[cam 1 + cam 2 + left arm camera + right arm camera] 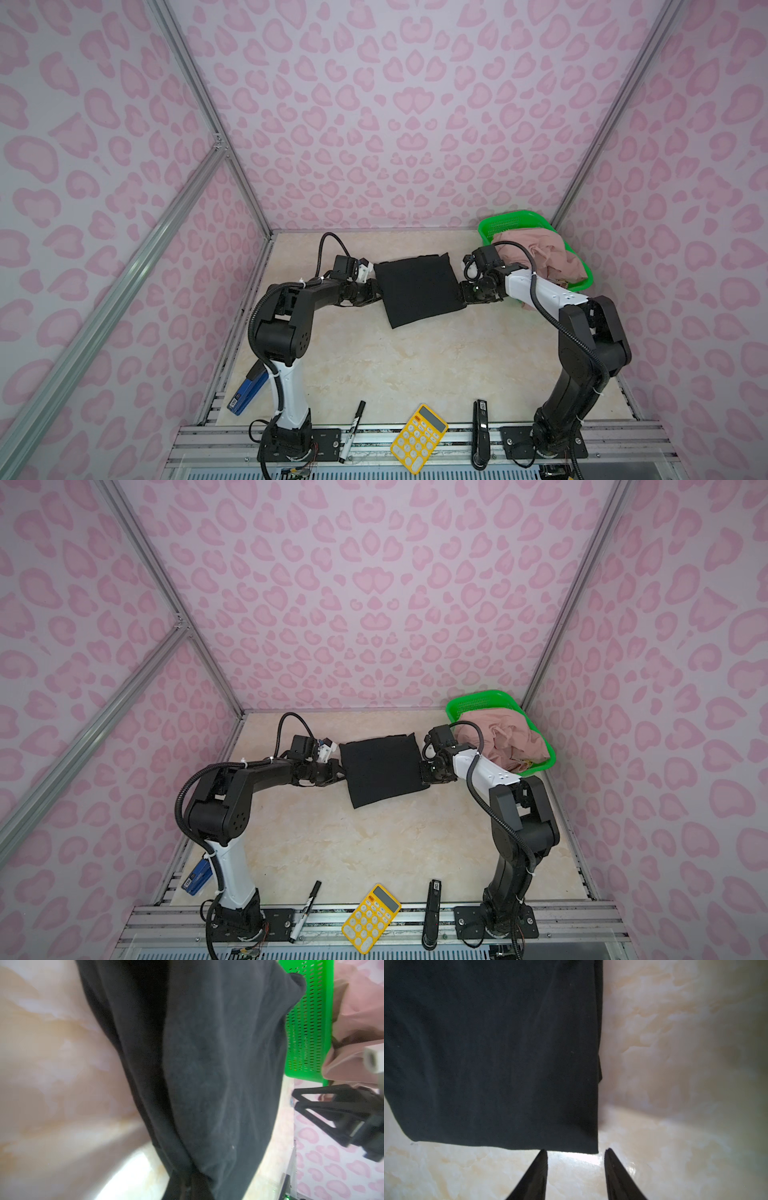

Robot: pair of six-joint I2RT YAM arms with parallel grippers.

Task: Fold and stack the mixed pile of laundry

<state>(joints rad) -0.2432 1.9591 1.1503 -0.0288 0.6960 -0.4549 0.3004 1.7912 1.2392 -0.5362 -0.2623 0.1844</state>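
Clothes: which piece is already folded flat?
The black garment, a neat flat rectangle lying on the tabletop. The dusty-pink garment sits crumpled in the green mesh basket.

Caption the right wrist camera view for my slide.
Jaws open, the right gripper sits at the edge of the folded black garment on the marbled table.

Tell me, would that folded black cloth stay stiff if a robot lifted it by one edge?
Probably floppy: the folded black cloth shows soft creases gathering toward one spot in the left wrist view, so it would likely sag. It looks thin and flat on the marble-patterned table, so probably light.
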